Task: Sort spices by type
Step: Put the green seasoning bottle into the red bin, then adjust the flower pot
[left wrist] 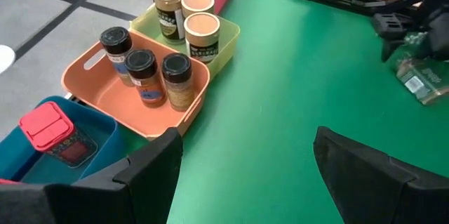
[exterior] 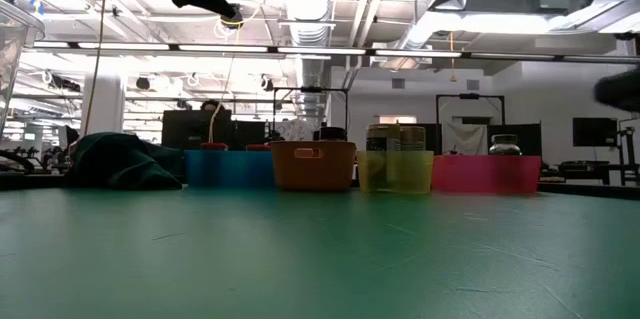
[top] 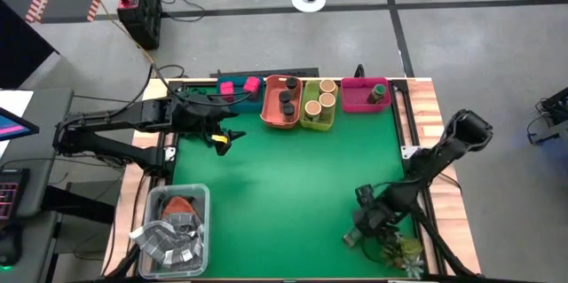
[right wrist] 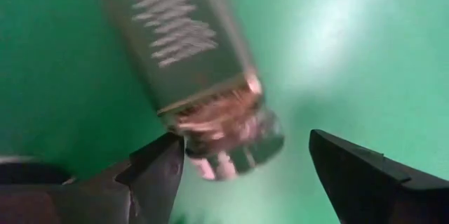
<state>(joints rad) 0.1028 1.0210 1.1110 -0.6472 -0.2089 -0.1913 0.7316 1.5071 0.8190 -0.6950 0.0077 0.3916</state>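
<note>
Here, right gripper [top: 362,227] spread, unclenched, over lying spice jar [right wrist: 203,76]; left gripper [top: 222,134] released, beside orange tray [top: 269,116].

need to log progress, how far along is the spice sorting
Mostly done. The orange tray holds three dark-lidded jars, the yellow-green tray three tan-topped cylinders, the blue tray pink boxes, the pink tray one green-topped jar. In hand: open right gripper beside a lying jar. Left gripper waits, open.
</note>
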